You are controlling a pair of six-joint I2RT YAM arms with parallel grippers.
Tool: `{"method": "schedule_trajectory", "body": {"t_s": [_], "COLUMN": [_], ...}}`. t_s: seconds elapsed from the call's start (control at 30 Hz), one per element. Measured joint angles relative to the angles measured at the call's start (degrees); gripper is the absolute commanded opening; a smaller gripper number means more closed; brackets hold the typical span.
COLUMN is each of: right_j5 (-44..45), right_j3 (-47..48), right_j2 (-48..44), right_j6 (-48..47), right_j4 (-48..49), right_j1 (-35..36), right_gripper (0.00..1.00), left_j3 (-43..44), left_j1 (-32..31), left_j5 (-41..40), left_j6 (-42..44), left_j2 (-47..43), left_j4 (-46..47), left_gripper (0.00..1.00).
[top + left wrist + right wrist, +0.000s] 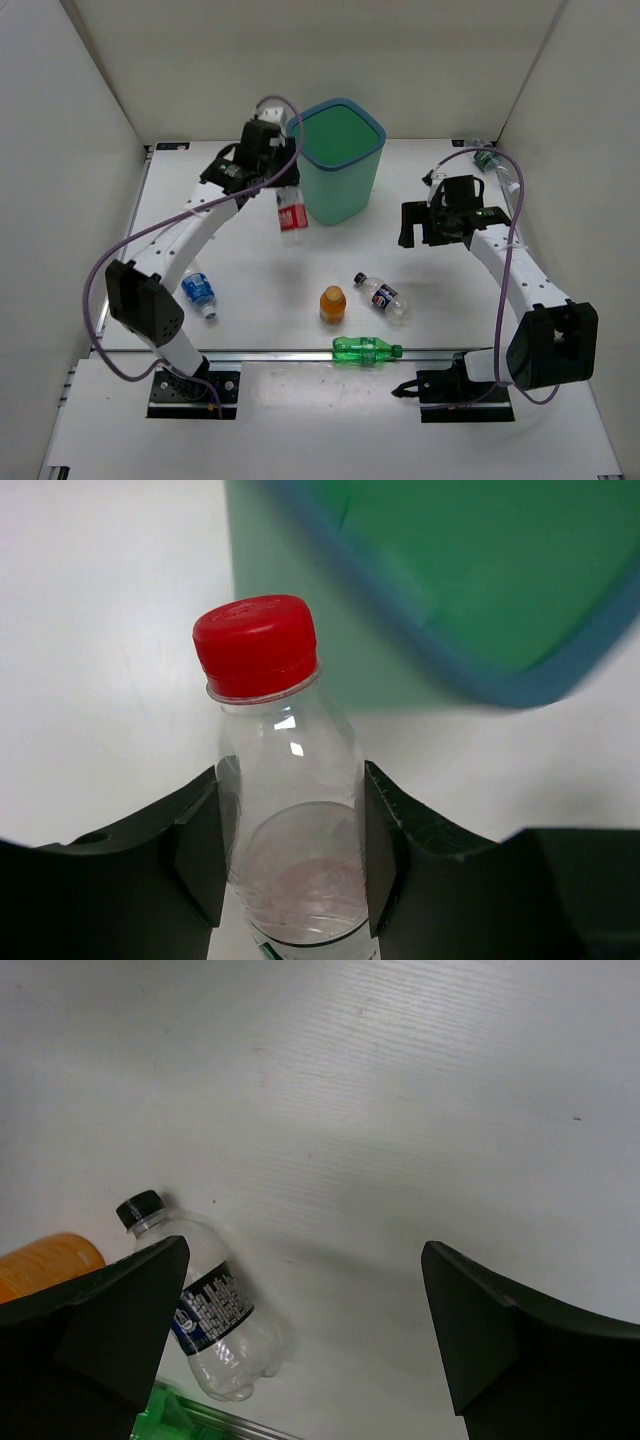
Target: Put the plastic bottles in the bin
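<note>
The left hand (292, 865) is clamped on a clear bottle with a red cap and red label (288, 810), its two fingers (200, 855) pressed against the bottle's sides below the shoulder. In the top view this bottle (292, 214) is seen at 7 o'clock of the bin (345, 190), just beside the outer wall and outside it. The teal bin is stood at 12 o'clock on the white worktop (450, 290). The held bottle hangs clear of the worktop.

The right hand (408, 226) is held at 3 o'clock of the bin, well apart from it. In the right wrist view its fingers (110, 1320) are spread wide with nothing between them.

Four more bottles are laid on the worktop:
- A blue-labelled one (199, 292) is at 8 o'clock.
- A stubby orange one (333, 304) is at 6 o'clock.
- A dark-labelled one (381, 296) is just to the orange one's 3 o'clock side.
- An all-green one (366, 349) is on its side at the near edge.

A green-labelled bottle (487, 159) is seen at 2 o'clock, partly behind the right arm's cable.
</note>
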Motion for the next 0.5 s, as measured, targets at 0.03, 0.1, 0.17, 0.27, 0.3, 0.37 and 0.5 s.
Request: {"method": "schedule_trajectory", "body": {"t_s": [0.03, 0.1, 0.17, 0.27, 0.3, 0.37, 0.5], "right_j5": [-0.37, -1.25, -1.97, -1.97, -2.01, -2.45, -3.02], "right_j3": [-0.55, -1.99, -2.56, -2.56, -2.56, -2.60, -4.81], "right_j2": [0.00, 0.04, 0.70, 3.06, 3.89, 5.01, 5.01], "right_j6": [-0.79, -2.75, -4.57, -6.58, -6.95, -7.63, -9.05], "right_j4": [0.26, 0.61, 0.31, 0.52, 0.46, 0.61, 2.73], "right_j1": [0.48, 2.19, 4.20, 7.91, 9.03, 10.78, 14.03], "right_gripper": [0.99, 0.99, 0.98, 0.99, 0.99, 0.99, 1.00], "left_j3": [3.30, 9.94, 17.11, 29.64, 33.62, 39.58, 42.38], "left_j1": [-0.15, -0.50, -0.96, -1.70, -1.84, -2.03, -2.21], "left_j5": [-0.63, -2.08, -3.04, -4.04, -4.24, -4.42, -4.70], "left_j6": [0.70, 2.29, 3.63, 5.09, 5.33, 5.40, 5.03], "left_j2": [-0.83, -1.90, -0.83, 4.79, 7.43, 12.72, 21.46], "left_j4": [1.05, 4.15, 6.49, 11.06, 12.48, 15.78, 21.11], "left_gripper": [0.35, 0.36, 0.39, 0.41, 0.43, 0.44, 0.47]}}
